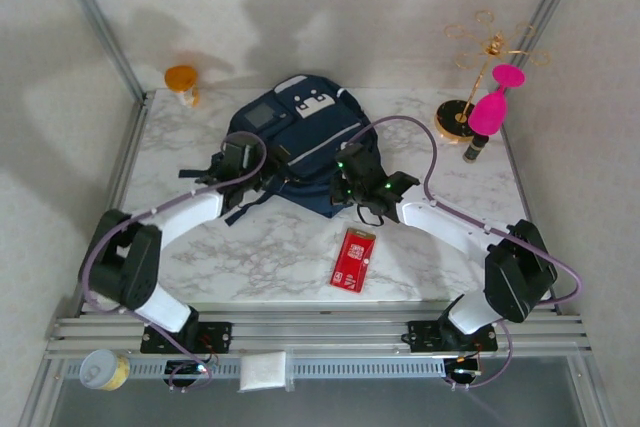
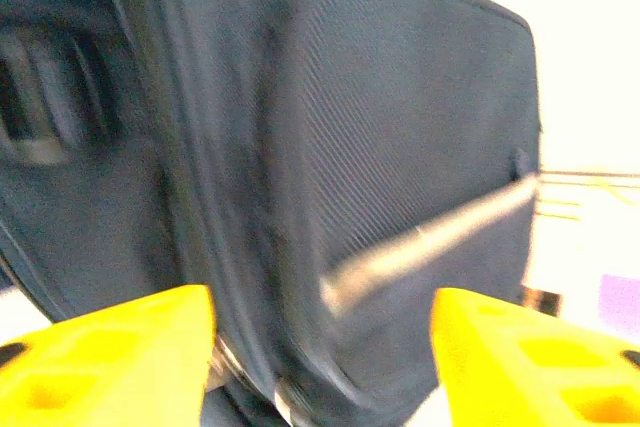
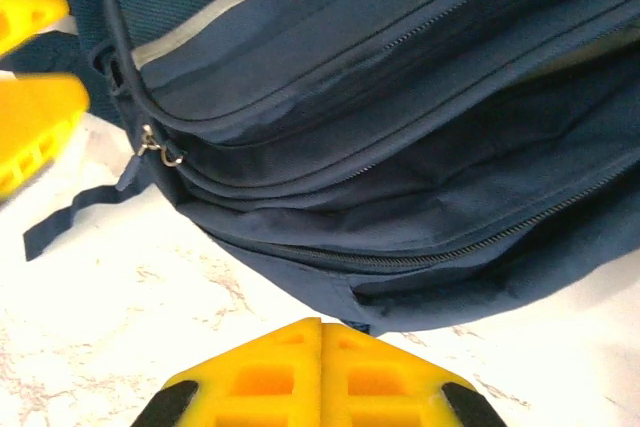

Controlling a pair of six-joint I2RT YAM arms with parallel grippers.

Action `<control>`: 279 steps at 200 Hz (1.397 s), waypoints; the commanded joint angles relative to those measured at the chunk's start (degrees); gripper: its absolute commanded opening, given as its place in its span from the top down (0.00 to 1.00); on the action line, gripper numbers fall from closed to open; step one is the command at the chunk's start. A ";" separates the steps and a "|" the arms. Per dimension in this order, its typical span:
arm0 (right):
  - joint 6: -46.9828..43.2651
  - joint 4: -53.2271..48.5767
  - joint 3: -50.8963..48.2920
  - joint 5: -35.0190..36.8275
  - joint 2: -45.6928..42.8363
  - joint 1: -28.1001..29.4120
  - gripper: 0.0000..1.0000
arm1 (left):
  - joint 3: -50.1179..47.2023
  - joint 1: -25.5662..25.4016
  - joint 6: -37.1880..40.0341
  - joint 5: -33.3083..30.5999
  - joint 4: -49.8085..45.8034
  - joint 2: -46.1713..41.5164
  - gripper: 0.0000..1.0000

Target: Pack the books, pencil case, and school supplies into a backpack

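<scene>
The navy backpack (image 1: 300,132) lies flat at the back middle of the marble table, zips and seams facing the arms. My left gripper (image 1: 243,169) is at its left side, and the blurred left wrist view shows the yellow fingers (image 2: 110,357) standing apart with backpack fabric (image 2: 400,127) close in front. My right gripper (image 1: 352,183) is at the backpack's near right edge. Its pads are pressed together (image 3: 321,347), the tips at the lower seam of the backpack (image 3: 400,177). The school supplies, a red packet (image 1: 353,259), lie on the table in front. The books and the pencil case are out of view.
An orange cup (image 1: 182,79) stands at the back left corner. A gold stand with pink pieces (image 1: 490,107) and a small dark bottle (image 1: 470,150) are at the back right. A loose dark strap (image 3: 70,217) trails on the table. Metal frame posts edge the table.
</scene>
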 commanded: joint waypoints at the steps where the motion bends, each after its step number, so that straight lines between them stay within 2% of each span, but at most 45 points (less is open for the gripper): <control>1: -2.67 2.70 -0.36 -1.43 0.65 -0.19 1.00 | -4.13 -4.89 -9.87 -3.30 3.78 -3.35 0.34; 14: -3.09 2.86 0.10 -2.14 0.89 -0.58 1.00 | -5.58 -5.58 -10.70 -4.54 5.77 -3.80 0.34; 26: -3.81 4.05 0.32 -3.80 1.37 -0.63 1.00 | -4.18 -4.72 -9.63 -5.75 2.41 -2.94 0.35; 35: -3.50 3.75 1.46 -4.49 2.51 -0.69 1.00 | -2.85 -3.62 -7.15 -5.97 0.45 -2.66 0.37; 47: -1.87 2.69 2.54 -4.82 4.38 -0.80 1.00 | -0.89 -3.01 -2.84 -9.77 -3.99 -3.23 0.37; 66: 1.78 1.55 2.41 -2.72 6.37 -1.97 0.86 | 3.30 -2.46 7.50 -12.70 -9.67 -2.71 0.37; 83: 5.33 5.04 1.66 -10.20 8.21 -5.17 0.71 | 5.82 -1.18 14.17 -15.43 -14.00 -0.82 0.38; 91: 6.25 8.01 1.46 -12.72 9.04 -6.81 0.66 | 5.80 0.17 15.56 -14.71 -13.91 -0.13 0.39; 108: 6.42 10.23 3.34 -10.53 11.00 -7.07 0.54 | 5.33 2.61 18.77 -11.57 -10.32 1.66 0.40; 130: 7.15 11.07 6.32 -10.95 13.94 -7.68 0.49 | 8.58 5.53 20.50 -8.62 -11.26 6.79 0.45; 144: 7.47 13.40 6.38 -11.61 14.62 -7.94 0.47 | 9.73 6.31 21.48 -9.52 -10.25 9.25 0.46; 178: 7.97 15.73 8.55 -12.66 15.07 -8.84 0.47 | 10.75 7.33 20.12 -5.07 -5.51 14.97 0.50; 188: 7.97 16.29 9.23 -13.18 15.49 -9.42 0.48 | 10.41 7.31 18.00 -4.57 -3.56 15.57 0.49; 202: 7.64 14.95 10.84 -13.64 15.95 -10.14 0.51 | 9.25 7.12 14.58 -3.27 1.55 15.96 0.43; 232: 8.36 12.83 12.51 -12.83 16.31 -11.58 0.49 | 11.02 6.62 7.71 -1.07 4.86 17.31 0.43; 251: 10.19 18.35 11.32 -19.72 16.66 -13.64 0.56 | 10.54 5.69 2.57 -2.10 7.37 16.95 0.45; 257: 10.46 18.71 11.66 -20.32 16.75 -13.95 0.57 | 10.44 5.49 0.77 -1.90 8.22 16.87 0.45; 270: 11.64 18.89 12.56 -21.31 16.50 -14.81 0.68 | 9.84 4.50 -2.31 -1.73 11.56 16.46 0.46; 279: 13.41 19.16 12.88 -23.05 16.39 -15.95 0.72 | 9.70 3.41 -4.10 -2.37 12.27 15.98 0.47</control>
